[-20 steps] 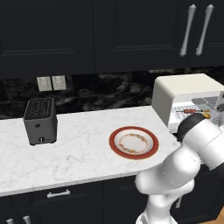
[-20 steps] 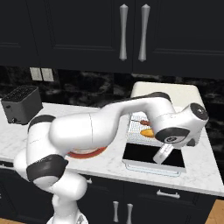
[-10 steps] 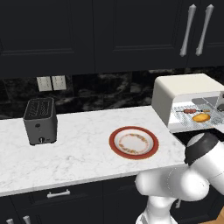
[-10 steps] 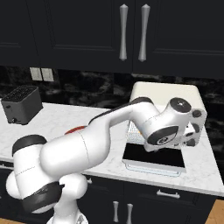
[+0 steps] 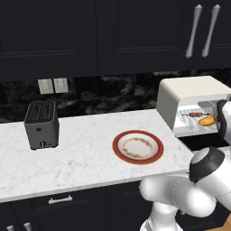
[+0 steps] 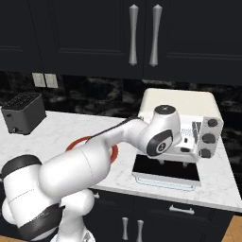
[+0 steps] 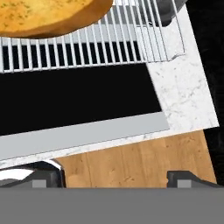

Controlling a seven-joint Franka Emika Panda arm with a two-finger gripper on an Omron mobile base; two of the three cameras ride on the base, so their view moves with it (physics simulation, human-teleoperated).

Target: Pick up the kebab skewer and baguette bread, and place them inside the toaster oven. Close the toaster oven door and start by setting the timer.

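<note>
The cream-white toaster oven [image 5: 189,97] stands at the counter's right end. Its dark glass door [image 6: 165,169] lies folded down flat, and its pale bar handle [image 7: 87,133] crosses the hand view. The golden baguette bread [image 5: 207,121] lies on the wire rack [image 7: 87,48] inside, with the kebab skewer [image 5: 194,115] just behind it. In the hand view the loaf [image 7: 48,15] fills the top left. My gripper [image 7: 114,177] is open and holds nothing. It hovers past the door's outer edge, above the wooden floor.
A red-rimmed patterned plate [image 5: 137,147] lies bare on the marble counter [image 5: 81,158], left of the oven. A black slot toaster [image 5: 41,124] stands far left. The oven's knobs [image 6: 208,137] run down its right side. My arm's white bulk [image 6: 160,137] hangs before the oven mouth.
The baguette, near my gripper a second ago, now rests on the rack. My hand has moved in front of the oven and down towards the door's edge.
</note>
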